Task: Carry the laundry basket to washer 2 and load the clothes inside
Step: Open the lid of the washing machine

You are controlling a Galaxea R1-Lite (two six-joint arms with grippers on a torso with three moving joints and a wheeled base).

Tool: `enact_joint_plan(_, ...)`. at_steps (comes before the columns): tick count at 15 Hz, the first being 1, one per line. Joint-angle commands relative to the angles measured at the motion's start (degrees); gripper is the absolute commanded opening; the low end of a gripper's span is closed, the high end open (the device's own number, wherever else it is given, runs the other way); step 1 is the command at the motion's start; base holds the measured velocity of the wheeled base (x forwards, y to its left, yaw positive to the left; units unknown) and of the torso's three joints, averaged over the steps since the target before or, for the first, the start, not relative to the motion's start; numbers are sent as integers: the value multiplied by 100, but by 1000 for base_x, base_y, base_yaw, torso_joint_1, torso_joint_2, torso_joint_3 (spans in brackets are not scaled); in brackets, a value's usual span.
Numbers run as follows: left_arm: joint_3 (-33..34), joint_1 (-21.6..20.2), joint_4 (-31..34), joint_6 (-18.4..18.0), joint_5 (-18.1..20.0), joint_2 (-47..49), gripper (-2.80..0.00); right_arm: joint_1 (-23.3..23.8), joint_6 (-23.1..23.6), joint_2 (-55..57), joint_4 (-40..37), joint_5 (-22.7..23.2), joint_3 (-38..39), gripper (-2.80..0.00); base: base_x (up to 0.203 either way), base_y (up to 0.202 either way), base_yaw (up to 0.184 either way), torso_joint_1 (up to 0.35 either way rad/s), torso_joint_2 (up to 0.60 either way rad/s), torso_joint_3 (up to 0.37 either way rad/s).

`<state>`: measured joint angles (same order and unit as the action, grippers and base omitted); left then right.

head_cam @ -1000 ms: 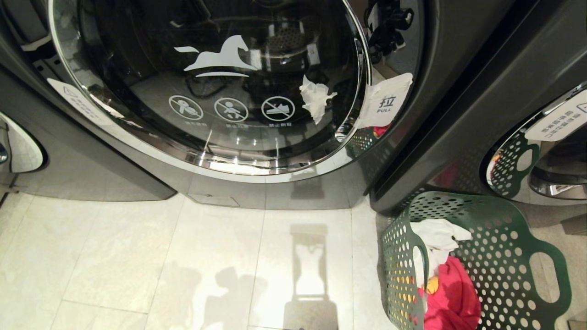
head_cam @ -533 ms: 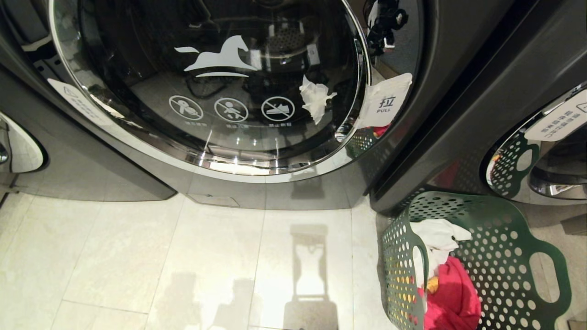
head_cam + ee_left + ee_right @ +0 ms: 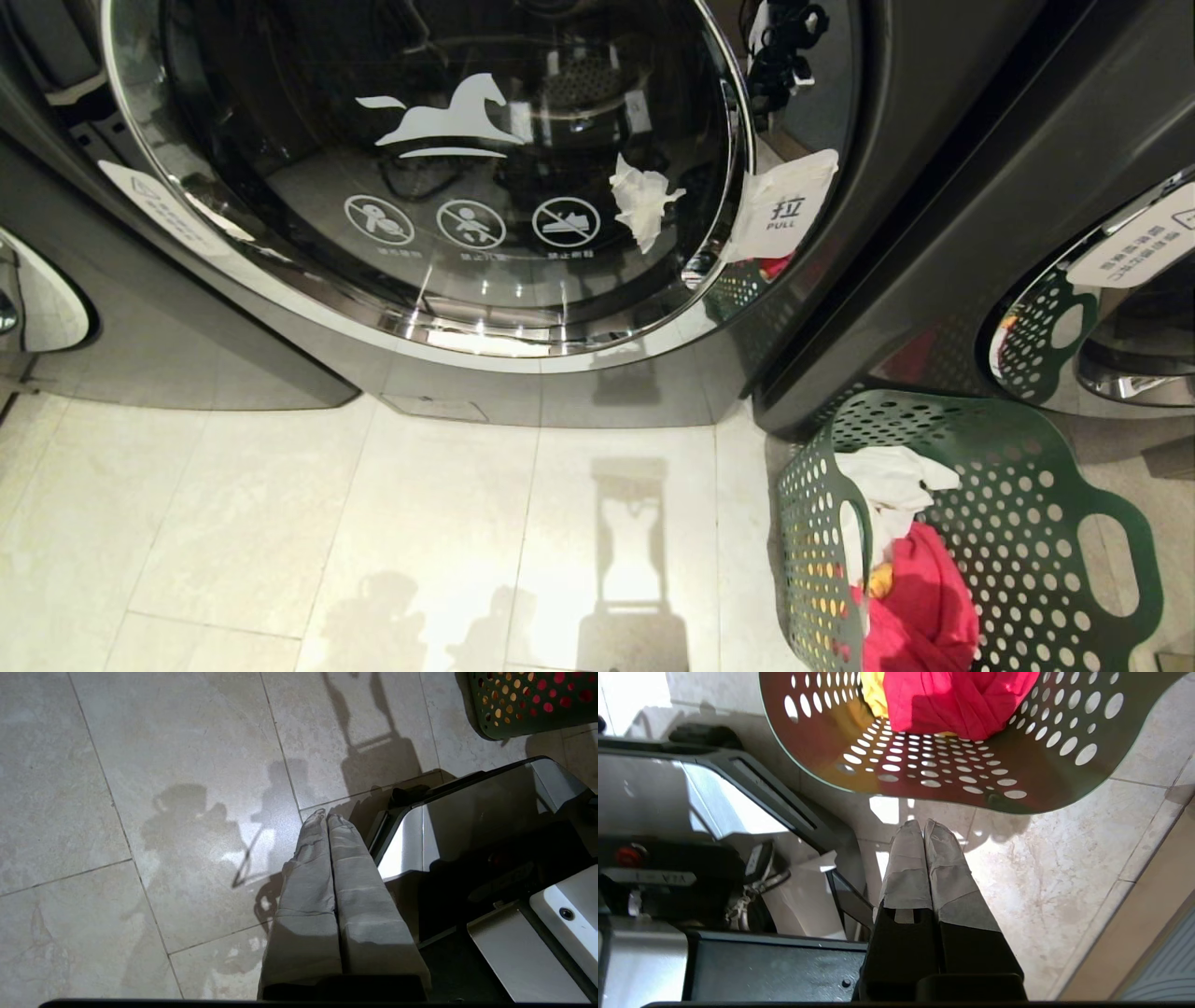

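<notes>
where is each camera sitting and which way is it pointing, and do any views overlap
Head: on the robot's head, looking forward and down at the shut washer door, floor and basket; no arm shows.
Left wrist: behind the shut left gripper, facing down at the floor; the robot's base shows.
Right wrist: behind the shut right gripper, facing down at the floor and the basket; the base shows.
Shared: all three see the basket with the red garment in it.

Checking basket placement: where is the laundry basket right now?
In the head view the laundry basket sits on the floor at lower right, beside the washer's right front corner.
</notes>
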<state>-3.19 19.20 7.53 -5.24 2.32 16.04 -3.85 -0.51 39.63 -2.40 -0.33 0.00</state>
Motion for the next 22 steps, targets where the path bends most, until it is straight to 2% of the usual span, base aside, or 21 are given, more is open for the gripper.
enact_joint_plan(1, 4, 5, 3, 23, -3, 4, -280, 10, -36, -131, 10, -11, 44, -280, 0, 0, 0, 0, 0, 0)
enact_joint_plan(4, -19, -139, 79, 206, -178, 42, -280, 135, 33, -112, -15, -20, 26, -280, 0, 0, 0, 0, 0, 0)
enact_joint_plan(7, -30, -1102, 97, 254, -209, 55, -280, 684, 48, -437, -15, -19, 34, -280, 0, 0, 0, 0, 0, 0)
enact_joint_plan(9, -32, -1839, 99, 259, -211, -33, -280, 753, 77, -916, -15, -8, 30, -280, 0, 0, 0, 0, 0, 0)
enact_joint_plan(10, -32, -1999, 99, 260, -210, -183, -280, 757, 124, -1224, -17, 10, 29, -280, 0, 0, 0, 0, 0, 0)
enact_joint_plan(13, -27, -2001, 92, 253, -194, -855, -280, 740, 347, -2282, -19, 127, 33, -280, 0, 0, 0, 0, 0, 0)
enact_joint_plan(15, -18, -1963, 75, 269, -157, -1516, -280, 711, 482, -2433, -24, 114, 43, -280, 0, 0, 0, 0, 0, 0)
enact_joint_plan(18, 82, -1938, -199, 384, -143, -1613, -280, 702, 437, -2434, -15, 164, 44, -280, 0, 0, 0, 0, 0, 0)
enact_joint_plan(22, 91, -1941, -226, 389, -166, -1613, -280, 333, 537, -2958, -32, 217, 27, -280, 0, 0, 0, 0, 0, 0)
